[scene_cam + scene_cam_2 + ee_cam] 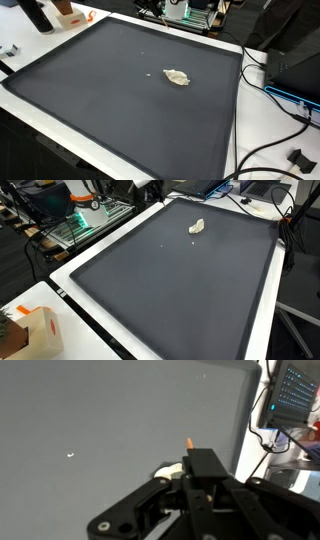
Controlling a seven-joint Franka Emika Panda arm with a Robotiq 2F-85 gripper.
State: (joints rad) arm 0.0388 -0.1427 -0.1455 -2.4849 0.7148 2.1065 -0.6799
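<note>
In the wrist view my gripper (203,457) fills the lower half, its black linkages meeting at one dark block, so the jaws look shut. A small orange tip (188,443) pokes out just past the fingertips; I cannot tell what it is or whether it is held. A small cream lump (164,473) lies on the dark mat (120,410), partly hidden behind the gripper. Both exterior views show the lump (177,77) (197,226) alone on the mat (110,100) (180,290), and the first shows part of the gripper at its top edge.
A white table rim (240,120) (65,290) surrounds the mat. Black cables (280,110) and an electronics box (300,65) lie beside one edge. An orange and white box (35,330) sits at a corner. A tiny white speck (70,455) rests on the mat.
</note>
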